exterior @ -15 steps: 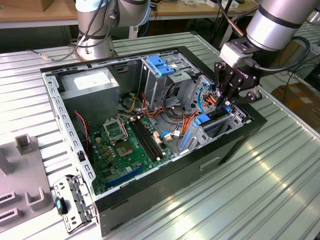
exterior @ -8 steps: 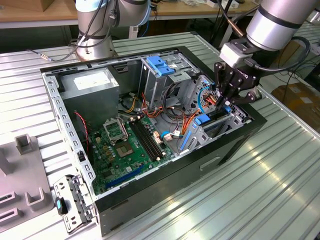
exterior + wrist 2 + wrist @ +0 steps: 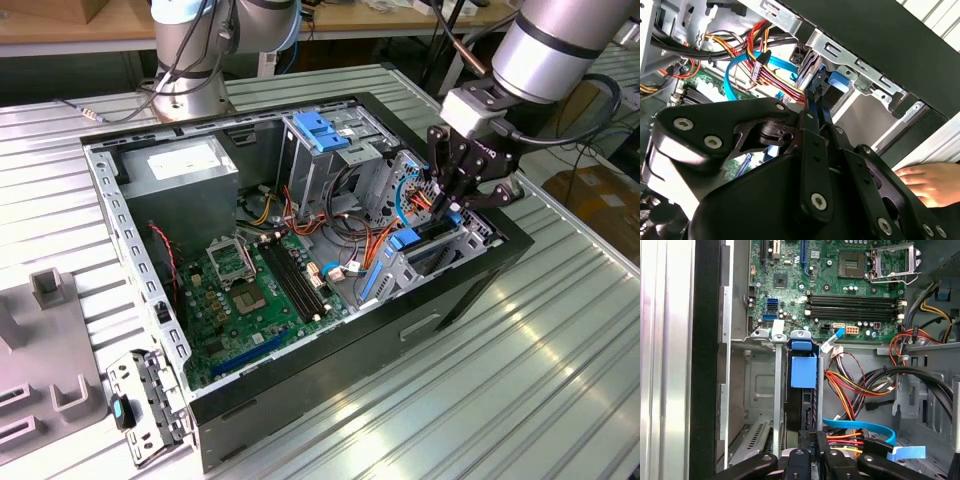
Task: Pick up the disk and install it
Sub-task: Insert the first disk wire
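The disk stands on edge inside the metal drive bay at the front corner of the open computer case. Its blue plastic tab faces up in the first wrist view. In the exterior view the disk sits low in the bay on the exterior view's right, with my gripper reaching down onto its far end. My gripper is shut on the disk's narrow end. In the second wrist view the black fingers clasp the blue rail of the disk.
Orange, yellow and blue cables crowd the space beside the bay. The motherboard, a grey power supply and a cage with a light-blue latch fill the case. A person's hand rests outside the case wall. A loose bracket lies on the table.
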Robot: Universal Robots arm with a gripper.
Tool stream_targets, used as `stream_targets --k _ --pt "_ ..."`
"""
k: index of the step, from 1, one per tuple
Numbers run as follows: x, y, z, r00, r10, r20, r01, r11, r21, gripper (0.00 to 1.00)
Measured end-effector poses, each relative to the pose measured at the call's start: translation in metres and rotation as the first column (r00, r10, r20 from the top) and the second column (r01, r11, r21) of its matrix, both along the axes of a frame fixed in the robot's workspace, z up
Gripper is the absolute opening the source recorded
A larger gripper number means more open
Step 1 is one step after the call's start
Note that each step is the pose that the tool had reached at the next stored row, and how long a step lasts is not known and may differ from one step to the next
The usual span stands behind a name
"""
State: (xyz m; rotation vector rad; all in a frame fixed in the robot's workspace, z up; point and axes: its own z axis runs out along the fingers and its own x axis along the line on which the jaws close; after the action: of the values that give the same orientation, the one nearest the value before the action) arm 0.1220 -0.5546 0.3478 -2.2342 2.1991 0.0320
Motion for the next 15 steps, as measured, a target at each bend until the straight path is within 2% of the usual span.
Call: stream_targets --k 9,15 --pt "0.0 -0.0007 -0.0032 0.9999 -0.015 0.0 0.015 0.9999 0.0 0.17" --pt "0.0 -0.0007 -0.0015 0.9998 -0.02 0.0 0.02 0.9998 0.0008 0.17"
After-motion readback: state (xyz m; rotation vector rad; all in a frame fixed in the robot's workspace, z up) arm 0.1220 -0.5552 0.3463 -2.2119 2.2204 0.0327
